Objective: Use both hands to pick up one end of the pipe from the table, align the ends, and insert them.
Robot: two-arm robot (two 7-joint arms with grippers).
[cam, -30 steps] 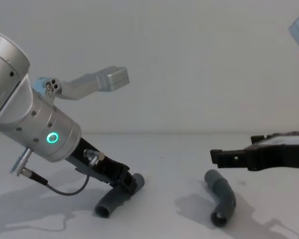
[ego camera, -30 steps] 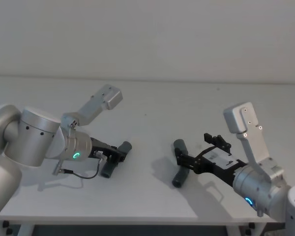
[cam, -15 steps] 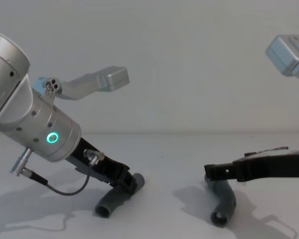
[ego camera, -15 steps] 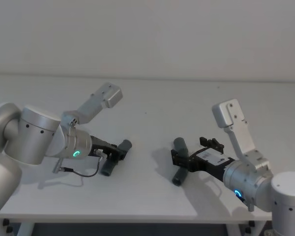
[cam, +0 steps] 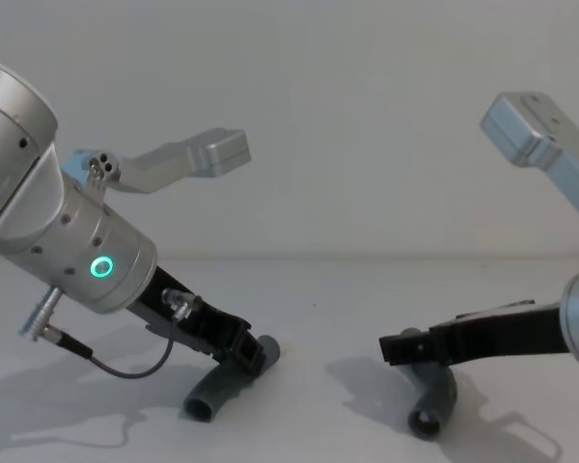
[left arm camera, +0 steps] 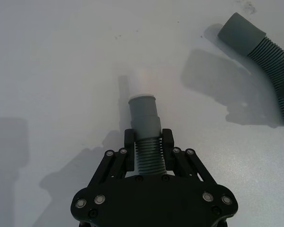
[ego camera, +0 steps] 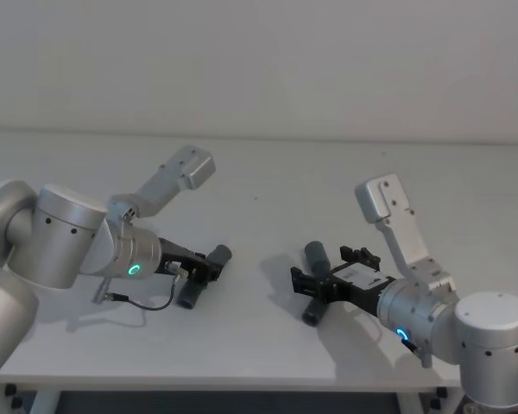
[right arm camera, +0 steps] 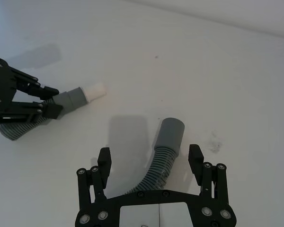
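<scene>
Table [ego camera: 276, 185], left tool [left arm camera: 148, 140] around pipe piece [left arm camera: 145, 116]

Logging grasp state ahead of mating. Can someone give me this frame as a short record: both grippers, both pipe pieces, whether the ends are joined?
left gripper: shut on the ribbed body of the left pipe piece
left cuff: sticks out past the fingers, white tip leading
right gripper: open, one finger on each side of the right pipe piece, gaps both sides
right pipe piece: bent, lying on the table
right cuff: plain grey, ahead of the fingers
mating: cuffs apart, not aligned, not inserted
</scene>
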